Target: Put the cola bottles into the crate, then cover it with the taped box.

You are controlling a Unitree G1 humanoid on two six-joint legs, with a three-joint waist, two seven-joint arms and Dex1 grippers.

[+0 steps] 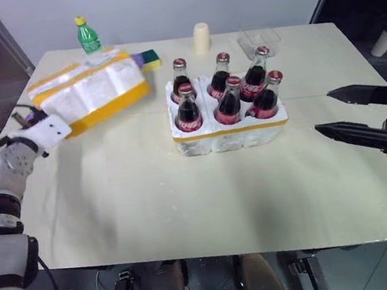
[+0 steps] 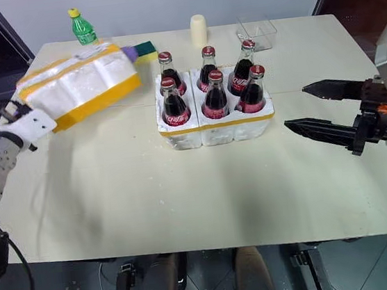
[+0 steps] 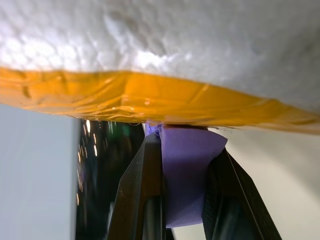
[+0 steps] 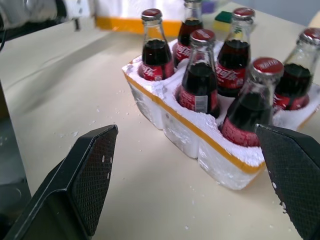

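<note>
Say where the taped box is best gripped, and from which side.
Grip the taped box at the purple tab on its outer end, coming from the robot's left. The moulded shell looks too wide for the fingers, and the left hand is shut on that tab, the box raised.

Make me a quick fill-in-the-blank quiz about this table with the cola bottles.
The foam crate holds ___ cola bottles.
The left gripper is shut on purple tape on the ___ box.
The right gripper is ___ and holds nothing.
The green bottle has a ___ cap.

Missing words: six; taped; open; yellow
</note>
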